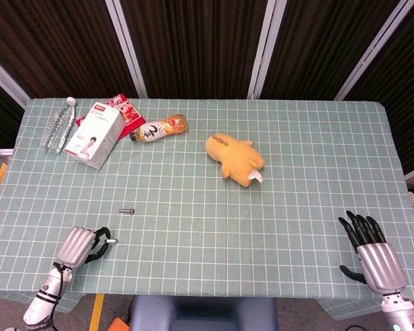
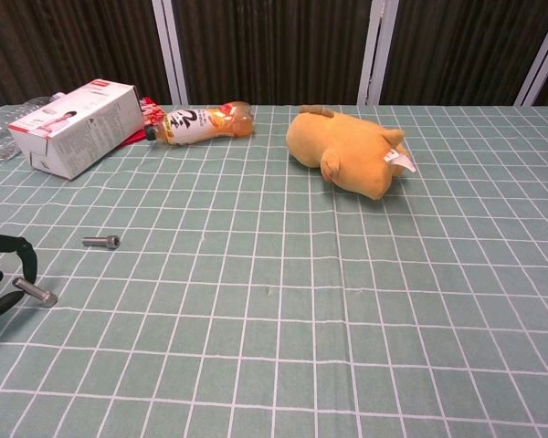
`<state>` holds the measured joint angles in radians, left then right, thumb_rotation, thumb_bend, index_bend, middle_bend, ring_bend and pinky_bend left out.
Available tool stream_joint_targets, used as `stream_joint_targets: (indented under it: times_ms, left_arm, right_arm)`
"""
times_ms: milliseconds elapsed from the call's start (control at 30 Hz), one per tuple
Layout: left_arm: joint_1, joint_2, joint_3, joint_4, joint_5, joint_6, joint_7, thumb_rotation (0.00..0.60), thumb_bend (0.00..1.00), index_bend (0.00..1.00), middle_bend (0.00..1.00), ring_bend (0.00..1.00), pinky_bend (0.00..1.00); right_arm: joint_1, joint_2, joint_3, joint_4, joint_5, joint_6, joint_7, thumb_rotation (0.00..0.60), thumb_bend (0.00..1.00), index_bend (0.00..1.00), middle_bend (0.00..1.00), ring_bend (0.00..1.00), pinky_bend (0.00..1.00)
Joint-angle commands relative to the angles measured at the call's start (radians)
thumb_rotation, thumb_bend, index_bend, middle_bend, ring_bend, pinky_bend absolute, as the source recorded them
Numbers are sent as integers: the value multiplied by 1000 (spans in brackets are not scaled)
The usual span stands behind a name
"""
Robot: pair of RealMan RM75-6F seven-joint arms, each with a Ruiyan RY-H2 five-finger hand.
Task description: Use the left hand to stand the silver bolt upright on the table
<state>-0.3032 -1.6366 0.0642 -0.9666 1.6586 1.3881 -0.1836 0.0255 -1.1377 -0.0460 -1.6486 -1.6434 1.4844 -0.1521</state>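
Observation:
Near the table's front left corner my left hand [image 1: 79, 246] pinches a silver bolt [image 1: 110, 241] by its shaft. In the chest view that bolt [image 2: 36, 292] slants, head low and to the right, close to the cloth, and only the dark fingers [image 2: 7, 257] of this hand show at the left edge. A second, smaller silver bolt [image 1: 127, 210] lies flat on the cloth a little further in, apart from the hand, and it is also plain in the chest view as the small bolt [image 2: 101, 241]. My right hand [image 1: 369, 245] hovers at the front right, fingers spread, holding nothing.
A yellow plush toy [image 1: 236, 160] lies mid-table. At the back left are a white box [image 1: 94, 135], an orange drink bottle [image 1: 159, 128], a red packet [image 1: 124, 108] and a clear water bottle [image 1: 58, 125]. The green checked cloth [image 1: 214, 227] covers the table.

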Motion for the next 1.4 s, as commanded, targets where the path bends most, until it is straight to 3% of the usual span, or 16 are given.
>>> stream_joint_targets:
  times_ms: [33, 233, 433, 600, 767, 933, 1400]
  left_arm:
    - [-2, 2, 2, -8, 4, 3, 6, 600, 414, 472, 1000, 1000, 1000]
    - [-7, 5, -1, -21, 1, 0, 10, 600, 413, 373, 1000, 1000, 1000]
    - [-5, 26, -6, -45, 11, 35, 0, 600, 413, 363, 1000, 1000, 1000]
    - [-16, 71, -48, -107, -9, 65, -47, 600, 414, 361, 1000, 1000, 1000]
    - [-70, 107, -100, -129, -108, -83, -203, 600, 413, 372, 1000, 1000, 1000]
    - [-117, 72, -119, -42, -153, -194, -271, 600, 400, 374, 1000, 1000, 1000]
    - [-208, -62, -139, 109, -168, -291, -243, 600, 385, 403, 1000, 1000, 1000]
  right_arm:
    - [0, 0, 0, 1, 0, 0, 0, 600, 154, 0, 0, 0, 0]
    - [1, 1, 0, -2, 3, -3, -1, 600, 154, 0, 0, 0, 0]
    - [1, 1, 1, -1, 5, -3, -1, 600, 154, 0, 0, 0, 0]
    - [2, 3, 1, 0, 6, -5, 2, 600, 154, 0, 0, 0, 0]
    - [1, 3, 1, -1, 3, -4, 3, 600, 153, 0, 0, 0, 0]
    - [0, 0, 2, -1, 5, -2, -4, 600, 154, 0, 0, 0, 0]
    - [6, -7, 12, 5, 33, -20, -14, 600, 154, 0, 0, 0, 0]
